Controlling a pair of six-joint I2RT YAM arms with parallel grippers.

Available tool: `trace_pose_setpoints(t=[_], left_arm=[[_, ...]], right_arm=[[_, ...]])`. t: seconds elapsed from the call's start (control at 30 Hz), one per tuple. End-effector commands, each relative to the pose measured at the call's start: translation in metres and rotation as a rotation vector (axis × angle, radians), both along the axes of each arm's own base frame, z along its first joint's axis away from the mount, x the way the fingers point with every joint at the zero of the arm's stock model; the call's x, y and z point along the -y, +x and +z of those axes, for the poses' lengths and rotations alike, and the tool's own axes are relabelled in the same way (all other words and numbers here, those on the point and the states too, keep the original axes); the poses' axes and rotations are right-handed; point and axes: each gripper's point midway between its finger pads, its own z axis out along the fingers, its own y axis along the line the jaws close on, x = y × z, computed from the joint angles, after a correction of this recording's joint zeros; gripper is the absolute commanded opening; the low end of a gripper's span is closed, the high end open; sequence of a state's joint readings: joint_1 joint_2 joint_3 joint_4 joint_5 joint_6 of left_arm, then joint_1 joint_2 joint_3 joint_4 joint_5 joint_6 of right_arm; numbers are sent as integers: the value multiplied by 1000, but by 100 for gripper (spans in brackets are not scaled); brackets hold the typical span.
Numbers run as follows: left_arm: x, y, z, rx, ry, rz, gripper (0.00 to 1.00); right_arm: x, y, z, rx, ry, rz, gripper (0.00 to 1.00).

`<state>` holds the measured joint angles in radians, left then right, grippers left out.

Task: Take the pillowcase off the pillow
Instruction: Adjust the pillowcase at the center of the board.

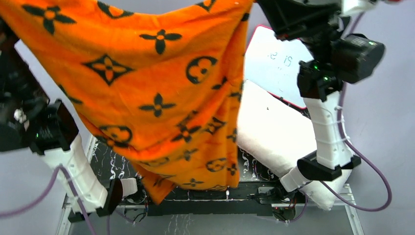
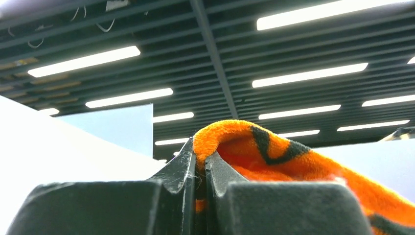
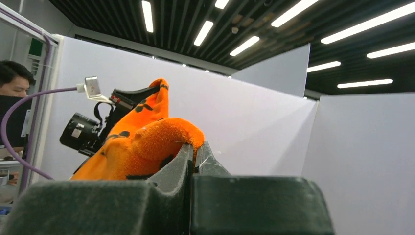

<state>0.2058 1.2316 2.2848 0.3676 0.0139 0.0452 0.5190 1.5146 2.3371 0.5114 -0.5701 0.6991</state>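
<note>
Counter: pillow lies below right gripper.
Left gripper: pinching pillowcase edge.
Right gripper: pinching pillowcase, held aloft.

Top external camera looks down from behind the arms. Both wrist cameras aim up at ceiling lights, tight behind their fingers; all share the pillowcase.

The pillowcase hangs left of the pillow; the whiteboard lies behind.
</note>
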Motion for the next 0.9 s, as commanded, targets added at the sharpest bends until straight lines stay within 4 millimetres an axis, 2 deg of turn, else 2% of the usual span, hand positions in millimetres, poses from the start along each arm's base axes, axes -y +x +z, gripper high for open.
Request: trace_pose_setpoints(t=[0.0, 0.1, 0.23, 0.33, 0.47, 0.53, 0.6, 0.73, 0.87], left_arm=[[-20, 22, 8, 11, -41, 126, 0], [-15, 30, 13, 25, -11, 132, 0], [-13, 58, 5, -31, 25, 154, 0], [-15, 87, -11, -98, 47, 183, 0], [-25, 134, -36, -188, 52, 239, 0], [-29, 158, -47, -230, 54, 259, 0], [-31, 173, -53, -240, 52, 261, 0], [-38, 182, -46, -217, 29, 287, 0], [-38, 167, -24, -156, 15, 288, 0]], right_arm=[[3, -6, 9, 11, 20, 32, 0], [-3, 4, 6, 8, 19, 23, 0], [-14, 25, -4, -10, 2, 6, 0], [-27, 47, -19, -35, -29, -13, 0], [-46, 80, -42, -74, -74, -40, 0], [-54, 92, -49, -75, -91, -50, 0], [-59, 102, -53, -71, -104, -60, 0], [-62, 109, -49, -42, -102, -90, 0], [-60, 100, -41, -12, -80, -78, 0]])
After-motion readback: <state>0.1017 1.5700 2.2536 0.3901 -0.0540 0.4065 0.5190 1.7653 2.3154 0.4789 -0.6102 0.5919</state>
